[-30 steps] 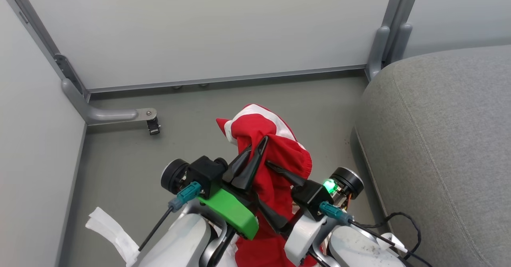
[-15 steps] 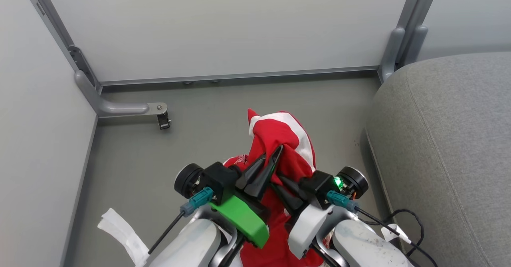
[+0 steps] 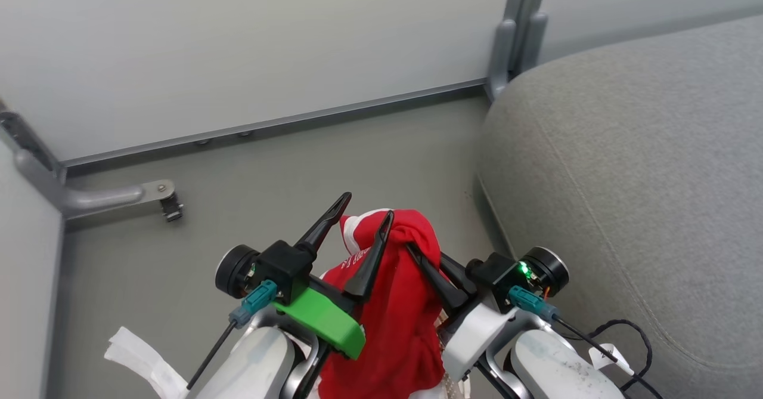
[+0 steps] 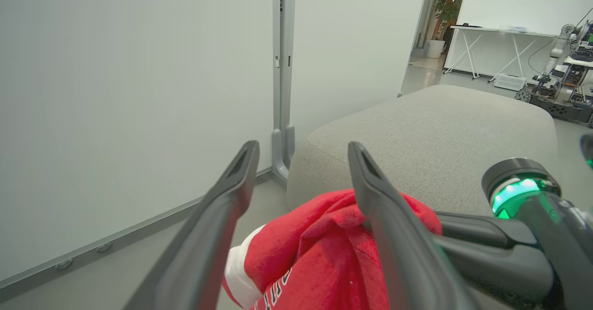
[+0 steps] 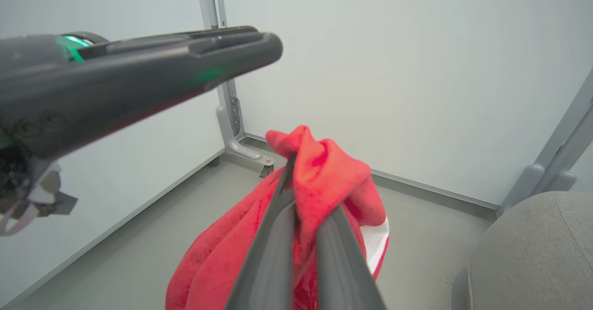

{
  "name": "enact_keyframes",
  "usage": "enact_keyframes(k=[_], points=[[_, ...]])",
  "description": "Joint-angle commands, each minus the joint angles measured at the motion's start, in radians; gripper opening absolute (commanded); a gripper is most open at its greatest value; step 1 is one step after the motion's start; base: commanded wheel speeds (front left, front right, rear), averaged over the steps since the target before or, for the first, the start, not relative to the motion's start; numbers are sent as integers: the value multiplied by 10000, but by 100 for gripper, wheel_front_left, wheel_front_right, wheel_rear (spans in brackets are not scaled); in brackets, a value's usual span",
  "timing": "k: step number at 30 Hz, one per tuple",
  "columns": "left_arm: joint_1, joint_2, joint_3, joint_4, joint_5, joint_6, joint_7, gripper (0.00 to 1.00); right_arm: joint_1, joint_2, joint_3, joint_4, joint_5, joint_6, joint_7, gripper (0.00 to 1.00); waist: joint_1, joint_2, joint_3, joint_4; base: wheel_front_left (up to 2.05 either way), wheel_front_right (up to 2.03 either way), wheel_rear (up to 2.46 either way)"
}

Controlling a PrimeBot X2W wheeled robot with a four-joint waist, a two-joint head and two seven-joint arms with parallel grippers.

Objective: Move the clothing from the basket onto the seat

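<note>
- Red fabric with white bands, the clothing (image 3: 387, 321), hangs bunched in mid-air off the seat (image 3: 626, 148). It is near the seat's left edge, apart from it, and over the grey floor (image 3: 268, 166).
- Right gripper (image 3: 412, 249): fingers pressed together and clenched on the top fold of the clothing. In the right wrist view the fabric puckers up between the two fingers and the rest drapes below them.
- Left gripper (image 3: 369, 204): fingers spread wide and clamping nothing. It sits on the far side of the clothing from the seat.
- In the left wrist view, the left gripper's finger nearer the seat lies along the top of the bunch. Whether it presses on the fabric cannot be told.
- Part of a dark lettered logo shows on the side of the clothing away from the seat. It is too cut off to read in full.
- Seat: grey upholstery with a rounded corner and a stitched seam, its top bare where visible.
- Pale wall panels (image 3: 238, 47) stand behind the floor strip left of the seat. A grey post (image 3: 515, 29) rises at the seat's far corner.
- A grey bracket foot (image 3: 119, 196) lies on the floor, well apart from the seat on the far side of both grippers.
- A white strip (image 3: 137, 357) hangs from the left arm, well left of the seat.
- A black cable (image 3: 632, 339) hangs from the right arm, in front of the seat.
</note>
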Motion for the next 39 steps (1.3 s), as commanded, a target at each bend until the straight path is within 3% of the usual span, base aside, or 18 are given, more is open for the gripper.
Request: enact_keyframes(k=[1, 11, 19, 25, 32, 39], points=[[148, 61, 67, -61, 142, -5, -8, 100, 142, -34, -72, -152, -89, -10, -24, 0, 1, 0, 290, -1677, 0, 0, 0], [194, 272, 170, -203, 376, -5, -6, 100, 514, -26, -534, -934, -528, -12, -24, 0, 1, 0, 880, -4139, 0, 0, 0], [-225, 581, -333, -286, 213, -5, -6, 100, 221, -16, -1818, -1843, -1149, -12, -25, 0, 1, 0, 1622, -4404, 0, 0, 0], [-209, 1127, -391, -458, 182, -5, -6, 100, -1270, -33, -2853, -1902, -2042, -12, -25, 0, 1, 0, 2486, -4275, 0, 0, 0], [-693, 1810, -877, -870, 38, -5, -6, 100, -3527, -713, -4455, -1167, -2947, -10, -25, 0, 1, 0, 3783, -3140, 0, 0, 0], [-1137, 2407, -900, -1406, -95, -5, -6, 100, -5849, -1092, -6288, 643, -3569, -12, -24, 0, 1, 0, 5049, -2022, 0, 0, 0]])
